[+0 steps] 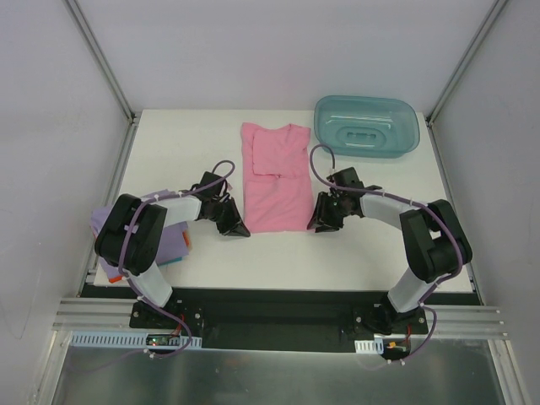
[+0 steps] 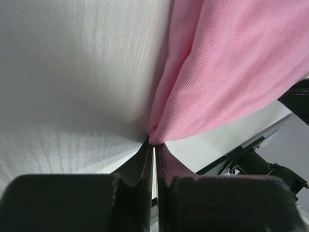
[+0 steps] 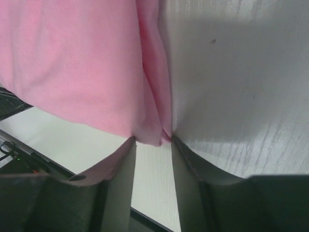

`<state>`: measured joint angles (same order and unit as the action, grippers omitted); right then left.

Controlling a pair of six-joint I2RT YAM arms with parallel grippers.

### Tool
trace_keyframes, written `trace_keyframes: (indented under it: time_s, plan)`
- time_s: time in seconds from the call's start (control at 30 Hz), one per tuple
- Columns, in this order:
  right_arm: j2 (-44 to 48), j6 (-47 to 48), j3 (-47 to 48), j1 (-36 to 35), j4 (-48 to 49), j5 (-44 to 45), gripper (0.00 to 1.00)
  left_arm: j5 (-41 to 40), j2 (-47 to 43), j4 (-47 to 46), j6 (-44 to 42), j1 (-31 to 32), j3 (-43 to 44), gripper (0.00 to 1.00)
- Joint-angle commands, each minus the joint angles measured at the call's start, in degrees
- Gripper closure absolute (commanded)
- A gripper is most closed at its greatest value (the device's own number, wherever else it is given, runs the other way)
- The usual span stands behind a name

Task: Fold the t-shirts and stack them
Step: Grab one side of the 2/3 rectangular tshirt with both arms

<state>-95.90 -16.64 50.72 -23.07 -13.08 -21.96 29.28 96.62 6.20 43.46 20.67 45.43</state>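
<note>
A pink t-shirt (image 1: 276, 179), folded into a long strip, lies in the middle of the white table, collar at the far end. My left gripper (image 1: 240, 229) is at its near left corner; in the left wrist view the jaws (image 2: 153, 144) are shut, with the pink corner (image 2: 203, 92) pinched at their tips. At the near right corner is my right gripper (image 1: 318, 224). Its fingers (image 3: 152, 140) stand a little apart, open around the pink corner (image 3: 154, 130). A lavender t-shirt (image 1: 175, 240) lies at the table's left edge, partly under my left arm.
A translucent teal tub (image 1: 368, 126) sits at the far right corner of the table (image 1: 186, 143). Metal frame posts rise at both far corners. White walls close in the left and right sides.
</note>
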Motion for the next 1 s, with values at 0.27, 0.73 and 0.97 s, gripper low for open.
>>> trace_keyframes:
  time_s: [0.27,0.73,0.97]
  plan:
    - [-1.58,0.82,0.17,-0.05,-0.01,-0.11,0.99,-1.15,-8.44,0.83,-1.54,0.43,-2.27,0.73]
    - [0.45,1.61,-1.15,-0.05,-0.19,-0.81,0.99,-3.35,-2.4,1.1,-1.19,0.43,2.38,0.53]
    - [0.8,1.53,-1.76,-0.22,-0.19,-1.07,0.99,-2.47,1.38,1.01,-1.1,0.69,3.35,1.0]
